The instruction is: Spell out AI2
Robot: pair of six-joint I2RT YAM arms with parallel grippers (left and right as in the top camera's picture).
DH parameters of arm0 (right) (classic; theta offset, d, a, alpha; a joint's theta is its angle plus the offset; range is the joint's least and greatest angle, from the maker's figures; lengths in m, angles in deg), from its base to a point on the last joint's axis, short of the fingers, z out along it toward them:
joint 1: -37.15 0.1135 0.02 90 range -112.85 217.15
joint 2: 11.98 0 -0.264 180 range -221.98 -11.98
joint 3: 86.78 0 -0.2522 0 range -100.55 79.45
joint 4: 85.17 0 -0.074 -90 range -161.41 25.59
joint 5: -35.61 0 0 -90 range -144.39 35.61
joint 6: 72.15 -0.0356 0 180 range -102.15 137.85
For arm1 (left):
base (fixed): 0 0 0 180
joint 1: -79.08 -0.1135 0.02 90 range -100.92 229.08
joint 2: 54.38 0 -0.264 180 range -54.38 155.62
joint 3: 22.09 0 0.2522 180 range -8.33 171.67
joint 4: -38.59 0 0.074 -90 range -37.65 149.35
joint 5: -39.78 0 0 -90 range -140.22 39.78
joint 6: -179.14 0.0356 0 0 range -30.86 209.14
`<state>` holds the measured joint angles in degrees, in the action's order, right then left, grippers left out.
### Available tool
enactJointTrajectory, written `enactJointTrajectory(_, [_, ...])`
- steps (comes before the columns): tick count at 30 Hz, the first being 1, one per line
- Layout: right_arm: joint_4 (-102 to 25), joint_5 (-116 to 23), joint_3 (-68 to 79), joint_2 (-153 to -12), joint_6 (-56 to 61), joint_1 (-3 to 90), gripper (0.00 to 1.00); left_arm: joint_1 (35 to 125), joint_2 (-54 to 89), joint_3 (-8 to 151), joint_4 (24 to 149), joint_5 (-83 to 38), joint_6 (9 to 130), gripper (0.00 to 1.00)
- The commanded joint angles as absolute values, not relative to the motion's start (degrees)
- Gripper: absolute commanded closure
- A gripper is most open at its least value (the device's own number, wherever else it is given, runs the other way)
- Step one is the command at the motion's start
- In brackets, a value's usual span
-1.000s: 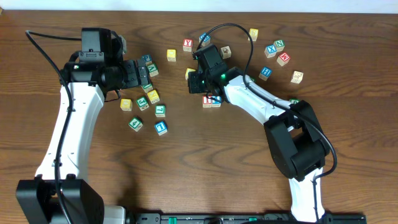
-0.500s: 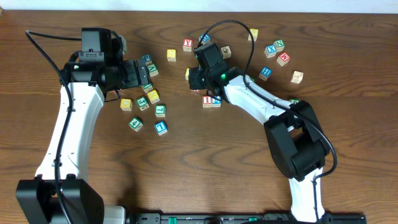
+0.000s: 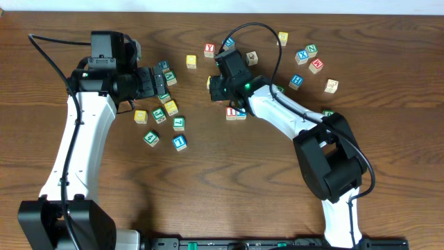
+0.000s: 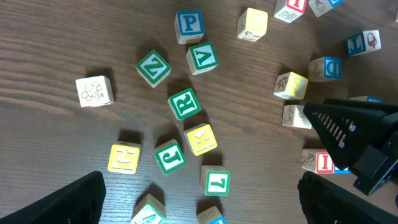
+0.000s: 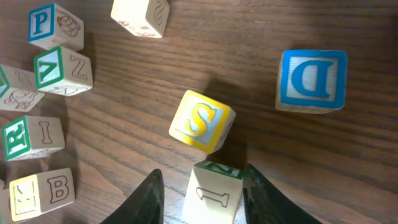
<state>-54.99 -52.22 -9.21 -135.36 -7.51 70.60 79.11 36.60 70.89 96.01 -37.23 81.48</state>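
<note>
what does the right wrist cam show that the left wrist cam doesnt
Only the right wrist view: the S on the yellow cube, and that a cube stands between the right claw's open fingers. Only the left wrist view: the red I cube, green Z and green J. Both: the blue P, green V, green R, yellow K and blue D cubes.

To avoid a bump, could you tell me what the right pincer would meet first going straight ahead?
Probably the pale block standing inside the right pincer; just beyond lies the yellow S block, though depth is unclear.
</note>
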Motion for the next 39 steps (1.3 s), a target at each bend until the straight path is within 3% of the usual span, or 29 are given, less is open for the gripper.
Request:
enactJointTrajectory(1, [-54.96,-55.78,-10.0,-136.93,-7.88,72.04,0.66,78.76,36.27,71.55,96.27,-37.38,81.61,0.02])
enactJointTrajectory(25, [-55.23,-62.66,-10.0,-139.53,-10.86,73.61,0.64,78.76,36.27,71.55,96.27,-37.38,81.61,0.02])
enactJointTrajectory(39, [-52.54,-59.54,-10.37,-139.57,-14.0,73.68,0.76,78.76,36.27,71.55,96.27,-37.38,81.61,0.03])
